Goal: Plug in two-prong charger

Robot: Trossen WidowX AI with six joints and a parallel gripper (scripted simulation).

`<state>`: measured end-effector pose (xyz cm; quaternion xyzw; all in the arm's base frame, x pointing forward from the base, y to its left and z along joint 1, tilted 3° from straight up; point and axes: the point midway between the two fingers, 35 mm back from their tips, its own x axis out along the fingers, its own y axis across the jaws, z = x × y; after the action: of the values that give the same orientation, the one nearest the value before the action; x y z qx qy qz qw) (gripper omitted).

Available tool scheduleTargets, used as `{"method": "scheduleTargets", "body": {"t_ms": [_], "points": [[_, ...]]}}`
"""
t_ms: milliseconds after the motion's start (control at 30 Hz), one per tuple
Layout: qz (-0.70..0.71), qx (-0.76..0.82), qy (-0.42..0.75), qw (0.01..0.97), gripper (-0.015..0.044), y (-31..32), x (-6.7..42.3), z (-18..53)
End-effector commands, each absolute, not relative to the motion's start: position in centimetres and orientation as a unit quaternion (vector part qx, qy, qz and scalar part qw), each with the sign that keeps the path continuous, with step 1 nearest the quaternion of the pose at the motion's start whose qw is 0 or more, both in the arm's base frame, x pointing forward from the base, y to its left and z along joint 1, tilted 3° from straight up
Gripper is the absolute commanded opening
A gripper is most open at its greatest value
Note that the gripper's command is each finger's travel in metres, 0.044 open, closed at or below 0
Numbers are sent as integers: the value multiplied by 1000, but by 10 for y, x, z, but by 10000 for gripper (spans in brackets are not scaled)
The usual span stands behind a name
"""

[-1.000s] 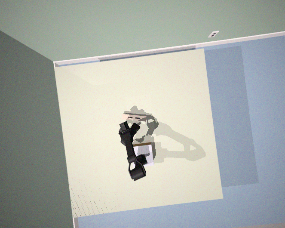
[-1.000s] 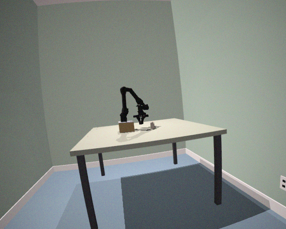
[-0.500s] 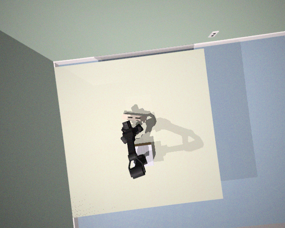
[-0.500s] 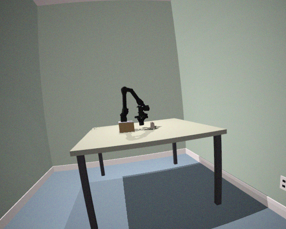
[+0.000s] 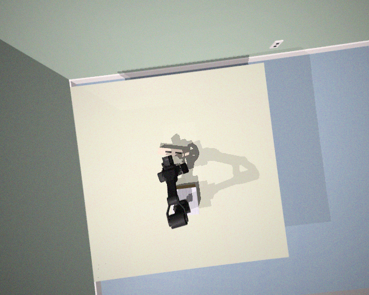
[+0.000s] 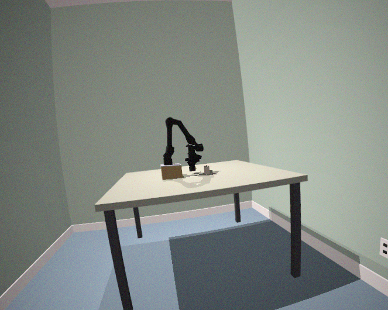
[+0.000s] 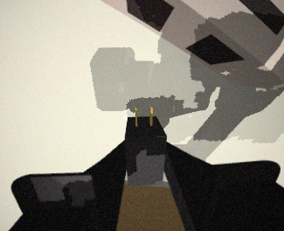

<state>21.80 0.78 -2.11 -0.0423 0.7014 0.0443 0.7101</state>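
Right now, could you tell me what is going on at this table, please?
A black robot arm on the table has its gripper shut on a dark two-prong charger, prongs pointing away from the wrist. The power strip lies just beyond; the charger is not plugged in yet.

The charger [image 7: 145,146] is a small dark block with two thin gold prongs [image 7: 143,115] standing parallel at its far end, pointing away from the wrist view, and it is clamped at its sides. The power strip [image 5: 171,151] is a pale block on the counter with dark rectangular outlet slots [image 7: 215,49], ahead and to the right of the prongs, not touching them.
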Motion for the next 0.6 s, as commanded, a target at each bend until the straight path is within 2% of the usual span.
{"method": "scheduleTargets", "body": {"t_ms": [0,567], "points": [[19,-10,702,711,0,5,218,-24],[-83,107,698,703,0,-7,216,-36]]}}
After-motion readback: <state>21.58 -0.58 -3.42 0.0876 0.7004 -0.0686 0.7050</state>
